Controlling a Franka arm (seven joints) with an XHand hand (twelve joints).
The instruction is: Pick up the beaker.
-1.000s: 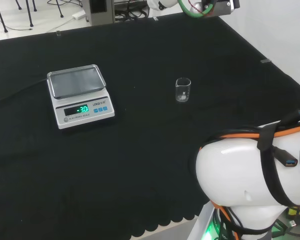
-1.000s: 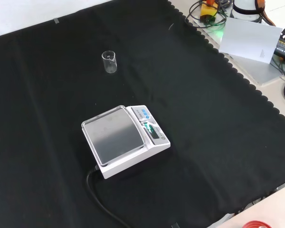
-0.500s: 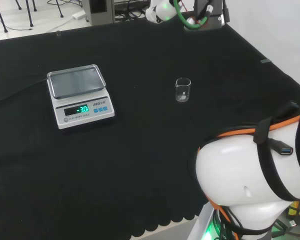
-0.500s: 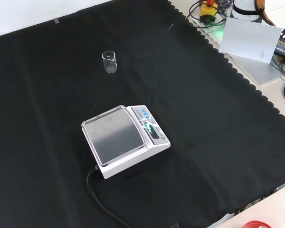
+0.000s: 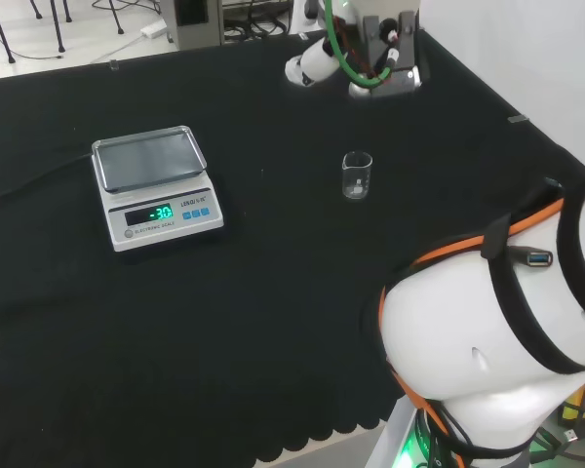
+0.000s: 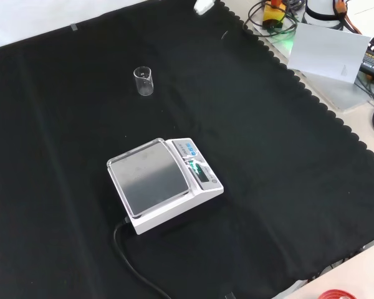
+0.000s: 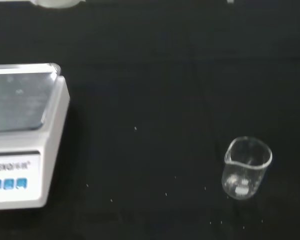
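Observation:
A small clear glass beaker stands upright and alone on the black cloth, right of the middle in the head view. It shows a little left of middle in the front view and close up in the wrist view, and looks empty. The hand hangs in the air beyond the beaker in the head view, well apart from it, with a green cable looped over it. A white tip of the hand pokes in at the front view's upper edge. Nothing is held.
A white digital scale with a steel pan and a lit green display sits left of the beaker in the head view; its black cable trails off toward the cloth's near edge in the front view. The arm's big white link fills the lower right.
The hand has come down from the head view's upper edge toward the beaker. The arm's white link has shifted. Beaker and scale have not moved.

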